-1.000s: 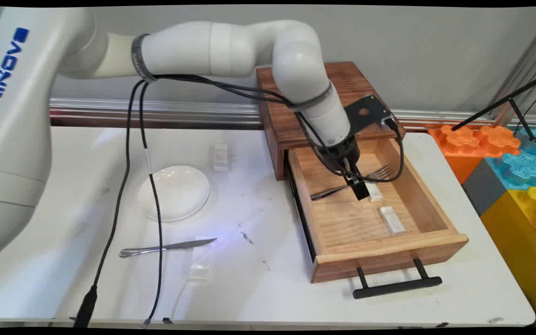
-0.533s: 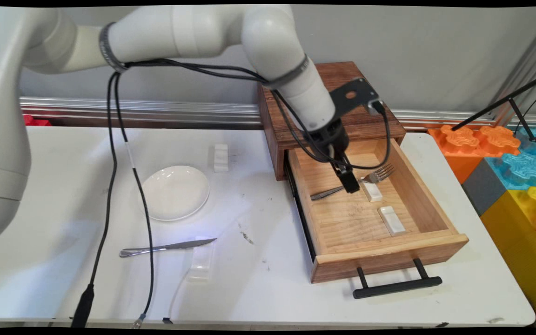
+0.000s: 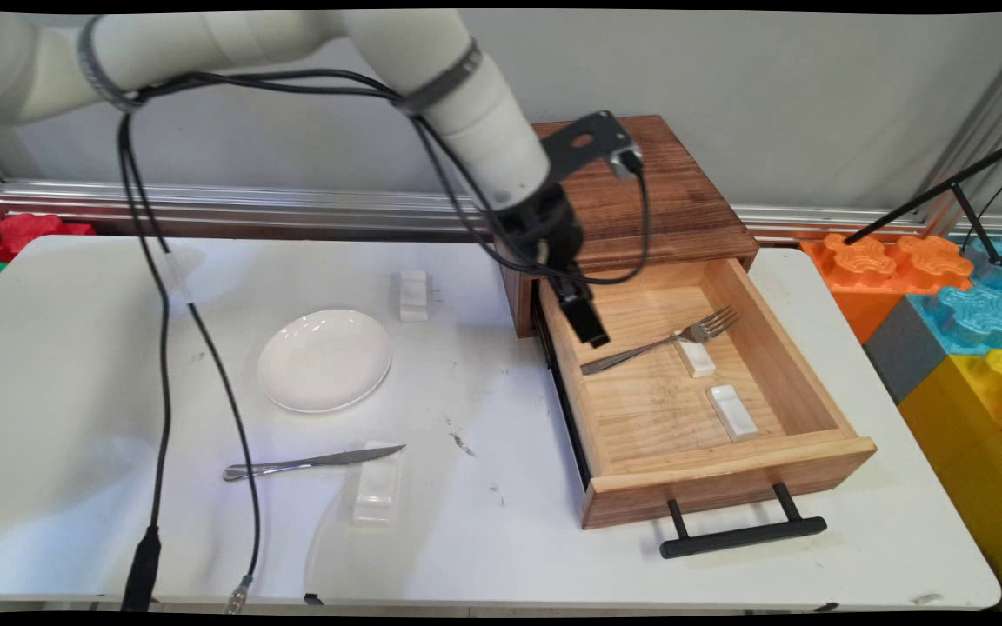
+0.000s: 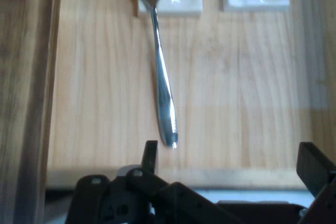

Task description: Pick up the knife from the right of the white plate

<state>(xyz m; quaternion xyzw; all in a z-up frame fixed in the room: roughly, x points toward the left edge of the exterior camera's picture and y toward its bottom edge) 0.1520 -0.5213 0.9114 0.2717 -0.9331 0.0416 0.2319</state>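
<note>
White desk (image 3: 484, 522) against a grey wall, wooden drawer box (image 3: 640, 187) at the back right, its drawer (image 3: 727, 474) pulled well open toward the near edge.

Gripper (image 3: 584, 320) now hangs over the drawer's left rim, near the box front. A second ago it was down in the middle of the drawer, right at the fork and the nearer white rest; since then it has lifted and swung left, and the arm has drawn back toward the upper left. It carries nothing.

Hand view: fingers (image 4: 151, 156) apart, wide gap between them, nothing in it. Fork handle tip lies just beyond them.

Fork (image 3: 659, 341) lies in the drawer, diagonal, handle toward the left front, tines propped on a small white rest (image 3: 696, 357). A second white rest (image 3: 732, 411) lies just beside it toward the drawer front, with nothing on it. Fork position matches the earlier frames: unmoved.

Left half of desk: white plate (image 3: 324, 359); knife (image 3: 310, 462) in front of it, blade tip over a clear rest (image 3: 377, 494); one more white rest (image 3: 413, 294) behind the plate. None of these has shifted.

Judgement: fork looks released and seated; gripper is clearing out of the drawer.
</note>
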